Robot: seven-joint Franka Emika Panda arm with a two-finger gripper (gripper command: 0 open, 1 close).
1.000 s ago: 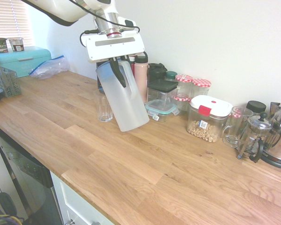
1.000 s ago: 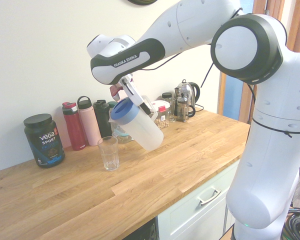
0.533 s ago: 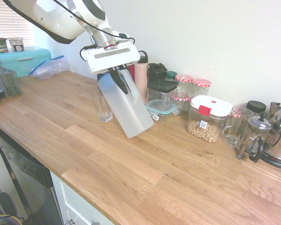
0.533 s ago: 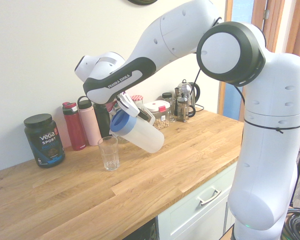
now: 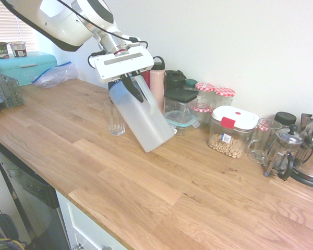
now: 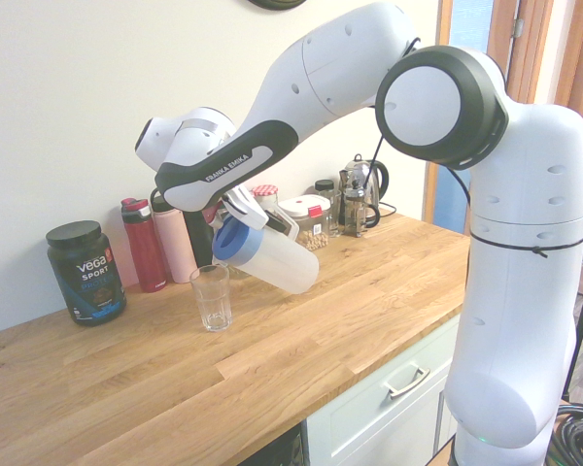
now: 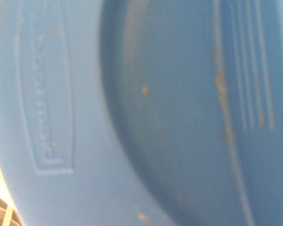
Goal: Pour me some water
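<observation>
Pitcher tipping toward the glass

The translucent pitcher (image 5: 141, 117) with its blue lid (image 6: 229, 241) is hanging tilted over the wooden counter (image 5: 161, 198), its lid end leaning above the empty glass (image 6: 211, 297); the gripper (image 5: 129, 87) is clenching it near the top. The lid is filling the wrist view, blurred. If the spout is sitting off the glass's rim, water is likely spilling onto the counter; a slipping grip could drop the pitcher onto the glass or the bottles (image 6: 160, 243) just behind.
</observation>
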